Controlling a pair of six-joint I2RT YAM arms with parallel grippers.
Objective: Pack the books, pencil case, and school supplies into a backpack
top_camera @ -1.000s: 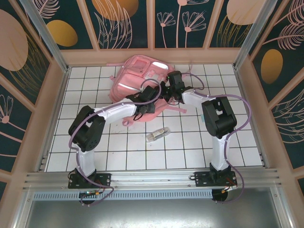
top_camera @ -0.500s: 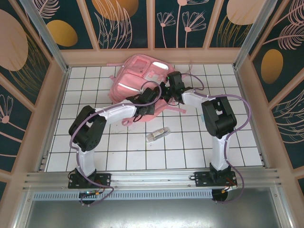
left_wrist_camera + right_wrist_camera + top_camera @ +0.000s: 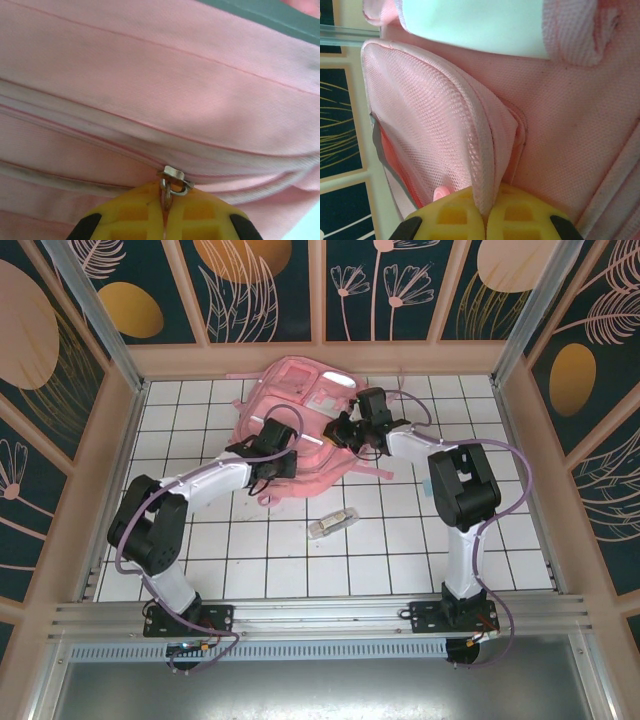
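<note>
The backpack (image 3: pixel 150 75) is found directly ahead of both tools: its zipper pull (image 3: pixel 172 181) is pinched in the closed left tool (image 3: pixel 165 215), the zip track (image 3: pixel 90 136) laid crosswise just beyond, and its mesh pocket (image 3: pixel 435 125) is clamped by the closed right tool (image 3: pixel 487 212).

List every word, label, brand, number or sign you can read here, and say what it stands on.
No readable text anywhere.
Backpack: plain pink fabric and pale strips, no logo or label in sight.
Zipper pull: bare metal, no marking.
Small clear box: too small to tell whether it bears print.
Wall panels: plant patterns, no words.
</note>
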